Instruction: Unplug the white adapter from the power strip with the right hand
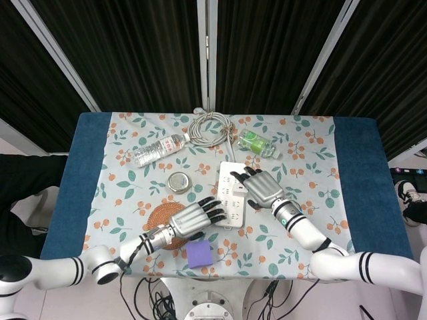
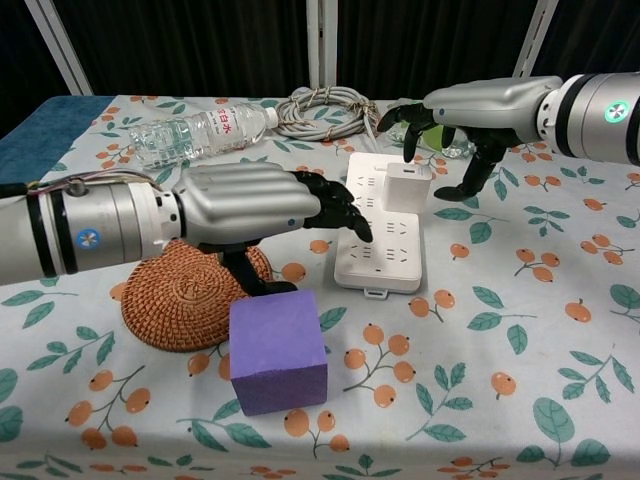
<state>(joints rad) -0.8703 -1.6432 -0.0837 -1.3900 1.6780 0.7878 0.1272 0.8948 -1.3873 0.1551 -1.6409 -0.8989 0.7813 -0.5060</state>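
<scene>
Fingers (image 2: 408,118) of the right hand (image 2: 470,112) are seen spread and curved above the white adapter (image 2: 406,187), with nothing yet held between them; whether any fingertip touches the adapter's top cannot be told from either view. The adapter is shown seated in the power strip (image 2: 380,240), on the right side of its far half, upright and fully plugged in. The left hand (image 2: 250,205) is held low over the near left edge of the strip, its dark fingers extended and apart, nothing grasped; contact with the strip cannot be confirmed, though the pose suggests it is placed to steady the strip. In the head view the right hand (image 1: 261,189) is seen partly covering the adapter, so the plug itself is only partly hidden there. The task is judged to be at the approach stage: the reach is made, but the grasp and the pull are still to be done. Elsewhere on the floral tablecloth (image 2: 520,330) are shown a purple block (image 2: 277,350), a woven coaster (image 2: 170,295), a clear water bottle (image 2: 195,133), a green-labelled bottle partly hidden behind the right hand, and a coiled cable (image 2: 322,108).
</scene>
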